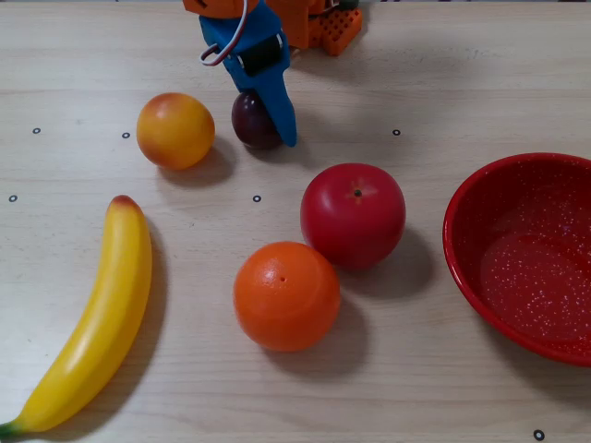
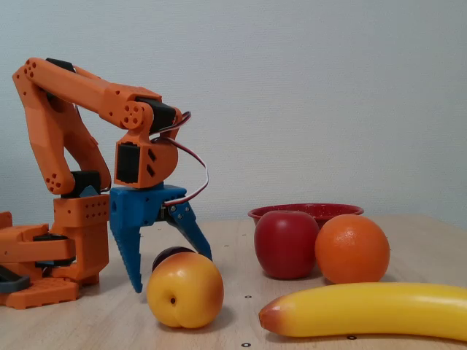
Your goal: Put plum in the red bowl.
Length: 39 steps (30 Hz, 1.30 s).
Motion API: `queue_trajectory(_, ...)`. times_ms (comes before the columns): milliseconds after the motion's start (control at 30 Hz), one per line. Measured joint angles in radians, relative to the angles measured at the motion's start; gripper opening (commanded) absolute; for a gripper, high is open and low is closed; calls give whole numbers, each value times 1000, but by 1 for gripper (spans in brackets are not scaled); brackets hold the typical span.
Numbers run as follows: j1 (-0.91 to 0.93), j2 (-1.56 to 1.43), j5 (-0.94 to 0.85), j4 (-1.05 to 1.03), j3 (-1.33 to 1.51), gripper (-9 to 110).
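Two spread claw (image 2: 171, 271) prongs seemingly straddle the plum (image 1: 250, 119), peach (image 1: 175, 130) just beside.

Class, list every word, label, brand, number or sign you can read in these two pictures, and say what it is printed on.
None: no readable text appears in either view.
The plum, red bowl, gripper and arm carry no lettering.
The table bears only small black ring marks, not characters.

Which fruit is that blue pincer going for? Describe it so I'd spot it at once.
Find the orange arm's blue pincer at the table's far edge in the overhead view. The plum sits between its open fingers, right of the peach. It is the smallest fruit and the only dark purple one.
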State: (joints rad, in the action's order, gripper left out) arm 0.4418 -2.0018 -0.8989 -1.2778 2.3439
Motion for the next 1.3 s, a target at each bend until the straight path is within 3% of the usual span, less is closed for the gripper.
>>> queue_trajectory(133, -11, 6, 0, 20, 0, 31)
queue_trajectory(333, -9, 6, -3, 23, 0, 29)
queue_trajectory(400, -9, 6, -3, 23, 0, 20)
queue_trajectory(467, -9, 14, -5, 28, -2, 0)
queue_trajectory(767, -6, 14, -37, 34, -6, 0)
queue_trajectory(1300, 37, 15, -43, -351, -390, 0)
